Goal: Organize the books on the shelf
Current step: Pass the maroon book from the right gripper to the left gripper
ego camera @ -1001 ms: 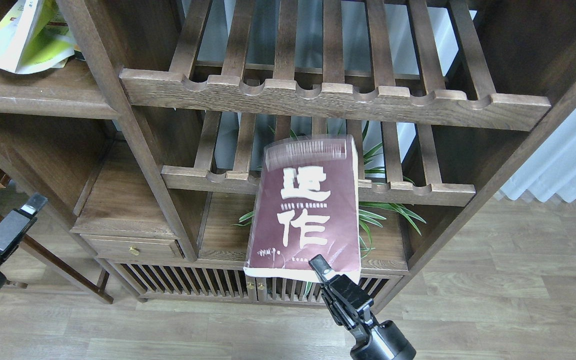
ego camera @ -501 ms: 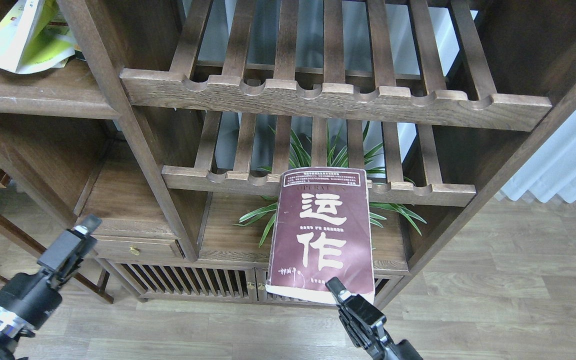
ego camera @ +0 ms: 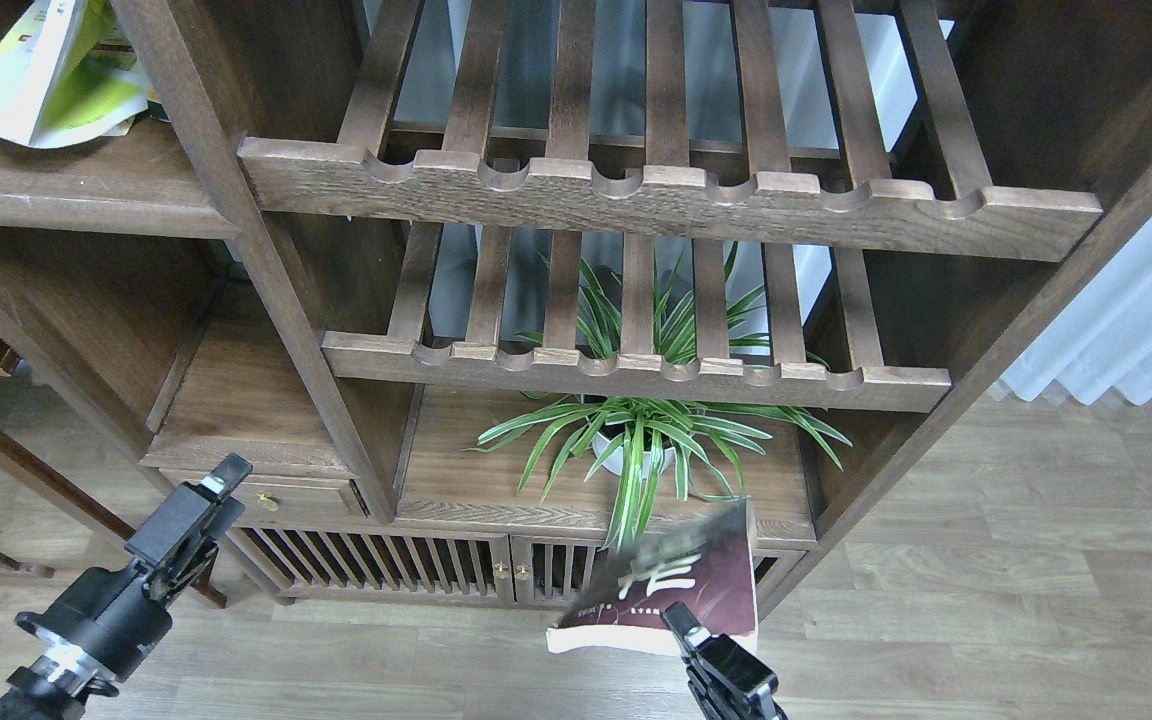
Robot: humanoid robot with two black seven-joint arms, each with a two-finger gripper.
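My right gripper is shut on the lower edge of the maroon book with white characters. The book is tilted, blurred and low in front of the cabinet doors. My left gripper is at the lower left in front of the drawer, holding nothing; its fingers cannot be told apart. The yellow-green book lies open and crumpled on the flat dark wood shelf at the upper left. The "300" book is out of view.
Two slatted racks with notched rails span the middle. A potted spider plant stands on the lower board under them. A small drawer with a brass knob is at the left. Wood floor and a white curtain are at the right.
My right gripper has dropped down with the maroon book, tipping it and uncovering the plant. My left gripper has moved right and down toward the drawer.
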